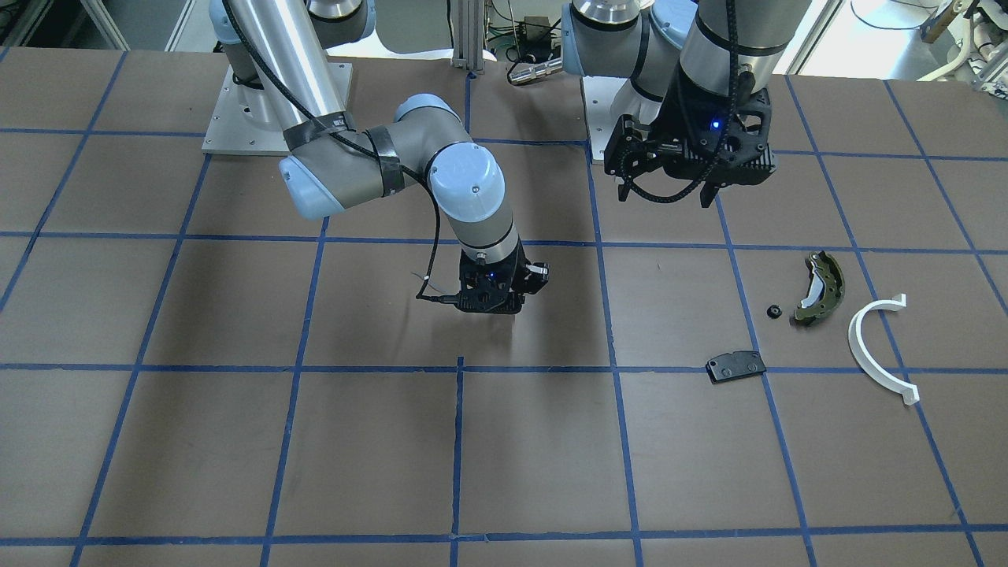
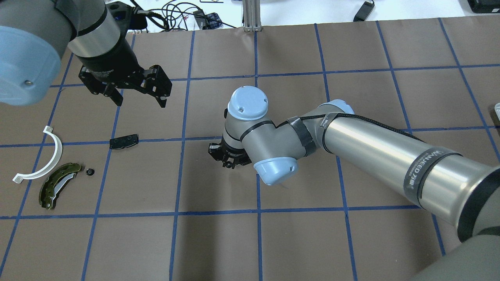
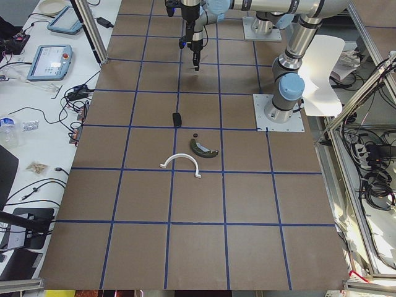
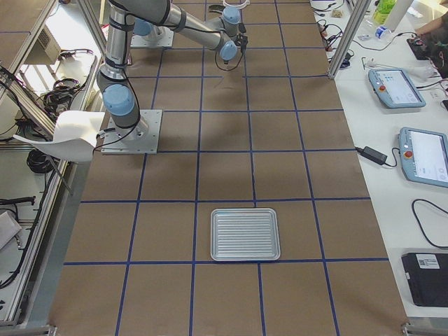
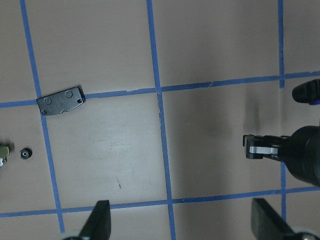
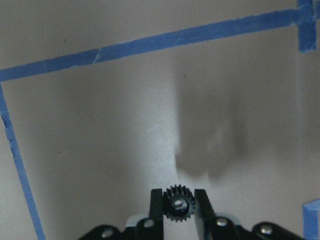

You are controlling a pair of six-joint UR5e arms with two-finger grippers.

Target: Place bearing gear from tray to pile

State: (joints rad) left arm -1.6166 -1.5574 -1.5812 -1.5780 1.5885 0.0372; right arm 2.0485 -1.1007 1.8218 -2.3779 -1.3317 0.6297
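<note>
Gear (image 6: 177,206) clamped in the right claw (image 6: 178,199) looks mid-carry, well apart from the brake shoe (image 1: 820,287), and next it needs setting down right there, while the left claw (image 2: 140,101) gapes.

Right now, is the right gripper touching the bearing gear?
Touching. In the right wrist view the right gripper pinches the bearing gear from both sides.
</note>
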